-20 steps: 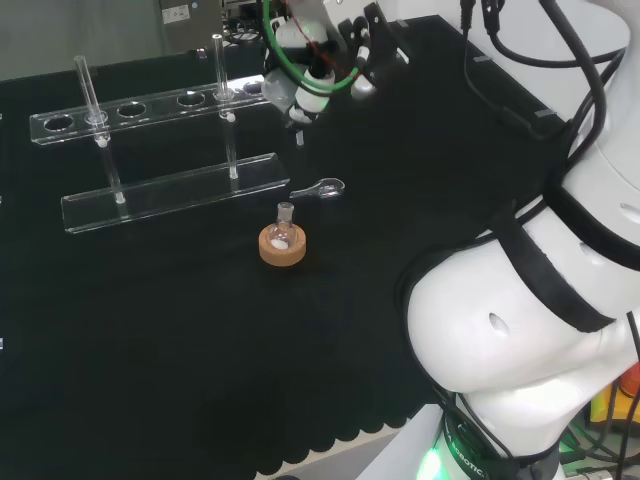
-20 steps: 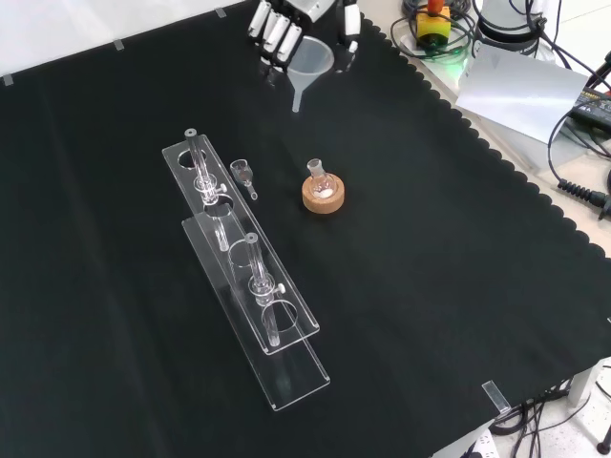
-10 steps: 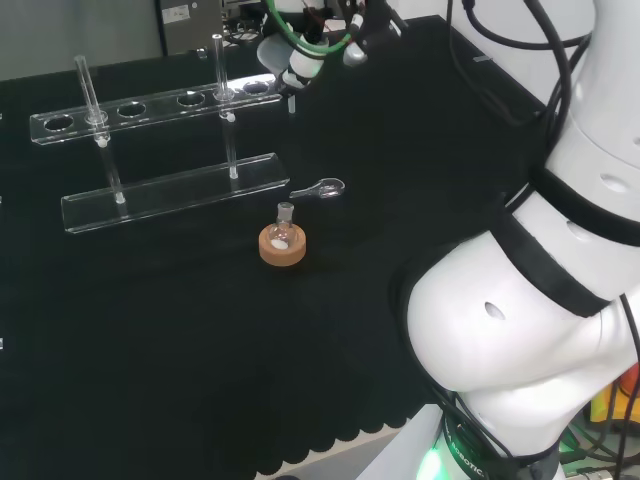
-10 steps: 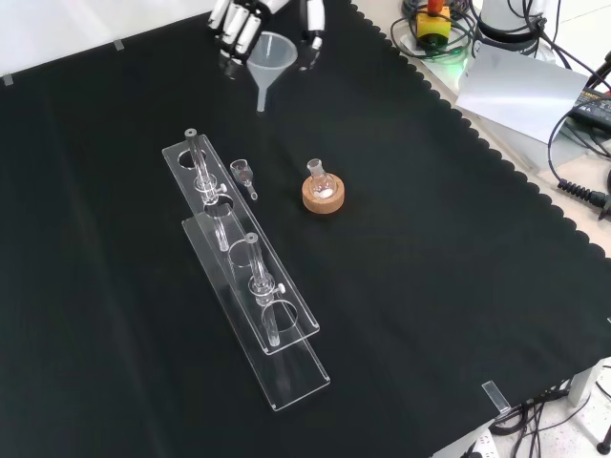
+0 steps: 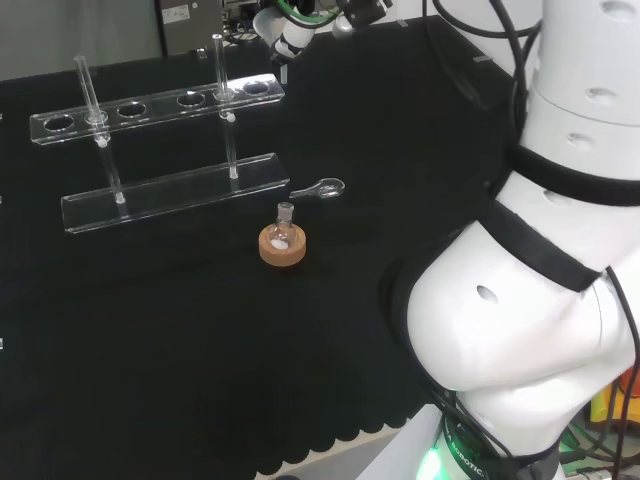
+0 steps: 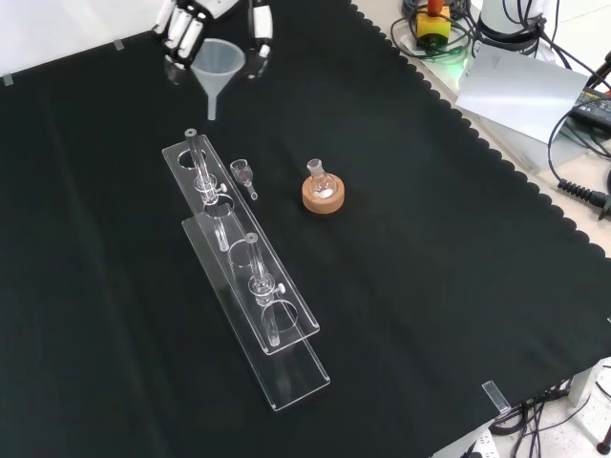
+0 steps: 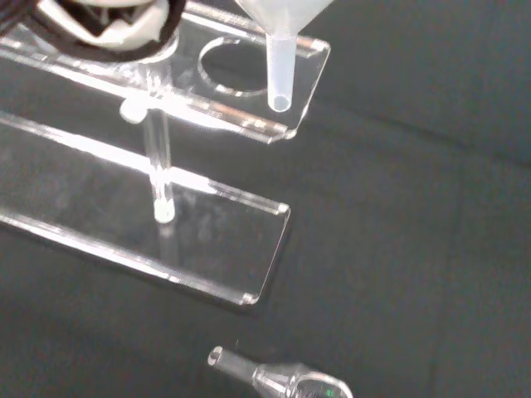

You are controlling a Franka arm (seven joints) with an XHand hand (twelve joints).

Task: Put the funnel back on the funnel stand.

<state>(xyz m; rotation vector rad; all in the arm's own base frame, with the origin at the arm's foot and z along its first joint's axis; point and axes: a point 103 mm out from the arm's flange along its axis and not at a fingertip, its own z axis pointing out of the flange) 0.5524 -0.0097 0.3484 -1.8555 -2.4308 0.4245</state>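
Observation:
The hand (image 6: 191, 21) holds a translucent white funnel (image 6: 215, 69) by its cone, spout down, near the top of the front view. It hovers just past the far end of the clear acrylic funnel stand (image 6: 250, 277), whose top bar has several round holes. In the wrist view the funnel's spout (image 7: 280, 76) hangs over the end of the stand's top bar (image 7: 241, 87), beside the end hole. In the head view the hand (image 5: 300, 18) is at the top, right of the stand (image 5: 170, 190).
A small round flask on a cork ring (image 6: 323, 194) stands right of the stand in the front view. A small glass piece (image 6: 242, 173) lies between them. The cloth's scalloped edge and cables run along the right.
The hand has carried the funnel leftward in the front view, from beyond the flask to over the stand's far end. Flask and stand have not moved.

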